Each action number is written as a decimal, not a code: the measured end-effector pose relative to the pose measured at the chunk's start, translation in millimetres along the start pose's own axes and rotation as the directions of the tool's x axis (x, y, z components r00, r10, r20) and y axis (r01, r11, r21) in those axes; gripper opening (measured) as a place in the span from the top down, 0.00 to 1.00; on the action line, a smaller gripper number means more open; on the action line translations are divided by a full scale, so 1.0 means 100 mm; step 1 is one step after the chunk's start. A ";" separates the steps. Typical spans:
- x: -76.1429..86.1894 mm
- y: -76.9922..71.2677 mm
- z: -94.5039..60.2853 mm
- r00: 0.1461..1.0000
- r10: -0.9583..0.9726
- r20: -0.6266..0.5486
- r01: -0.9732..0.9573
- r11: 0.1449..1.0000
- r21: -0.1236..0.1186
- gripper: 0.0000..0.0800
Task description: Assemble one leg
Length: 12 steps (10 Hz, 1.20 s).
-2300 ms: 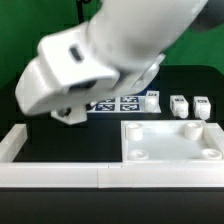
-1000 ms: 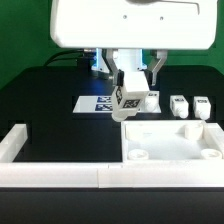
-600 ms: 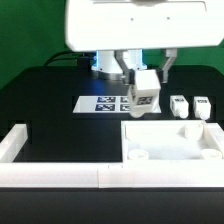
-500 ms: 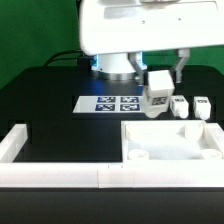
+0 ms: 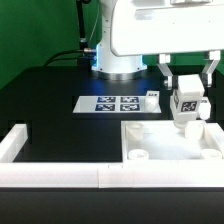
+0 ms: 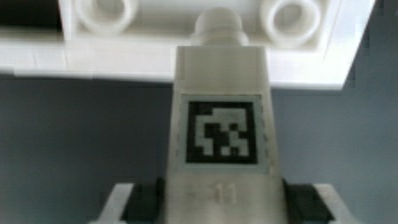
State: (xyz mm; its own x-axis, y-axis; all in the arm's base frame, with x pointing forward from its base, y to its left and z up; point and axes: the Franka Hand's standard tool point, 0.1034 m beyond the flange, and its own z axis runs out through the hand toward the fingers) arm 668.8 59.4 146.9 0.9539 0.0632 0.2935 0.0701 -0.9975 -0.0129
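Observation:
My gripper point(image 5: 187, 92) is shut on a white leg point(image 5: 186, 101) that carries a black marker tag, and holds it about upright. The leg's lower end hangs at the far right corner of the white square tabletop point(image 5: 165, 145), which lies flat with round screw holes at its corners. In the wrist view the leg point(image 6: 222, 110) runs out from between my fingers point(image 6: 139, 196) toward the tabletop's edge point(image 6: 196, 30), between two of its holes. Another loose white leg point(image 5: 152, 97) lies at the marker board's right end. Other legs behind my gripper are mostly hidden.
The marker board point(image 5: 112, 102) lies on the black table at the back centre. A low white wall point(image 5: 60, 177) runs along the front, with a wing point(image 5: 14, 141) on the exterior view's left. The arm's body fills the top.
My gripper has carried the leg toward the exterior view's right, from above the marker board to the far right corner of the tabletop.

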 end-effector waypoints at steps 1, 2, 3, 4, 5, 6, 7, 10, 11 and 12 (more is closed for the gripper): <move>-0.05 -0.06 -0.03 0.994 0.010 -0.111 -0.010 1.000 0.001 0.64; -0.10 -0.19 -0.05 0.974 0.031 -0.223 -0.030 1.000 0.007 0.64; -0.19 -0.30 -0.04 0.943 0.027 -0.333 -0.026 1.000 0.006 0.64; -0.25 -0.33 0.00 0.920 0.034 -0.391 -0.037 0.999 0.000 0.64; -0.26 -0.31 0.05 0.908 0.019 -0.419 -0.026 1.000 -0.012 0.64; -0.31 -0.31 0.12 0.916 0.018 -0.402 -0.026 1.000 -0.014 0.64; -0.34 -0.31 0.14 0.922 0.018 -0.387 -0.025 1.000 -0.013 0.64; -0.25 -0.24 0.05 0.923 0.029 -0.384 -0.030 1.000 0.003 0.64; -0.26 -0.29 0.04 0.913 0.062 -0.402 -0.056 0.998 0.027 0.64; -0.37 -0.41 0.17 0.928 0.045 -0.370 -0.040 0.999 0.021 0.64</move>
State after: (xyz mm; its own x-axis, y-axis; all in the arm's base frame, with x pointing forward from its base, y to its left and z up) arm 635.5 98.5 120.2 0.7803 0.0013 0.6254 0.0379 -0.9983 -0.0452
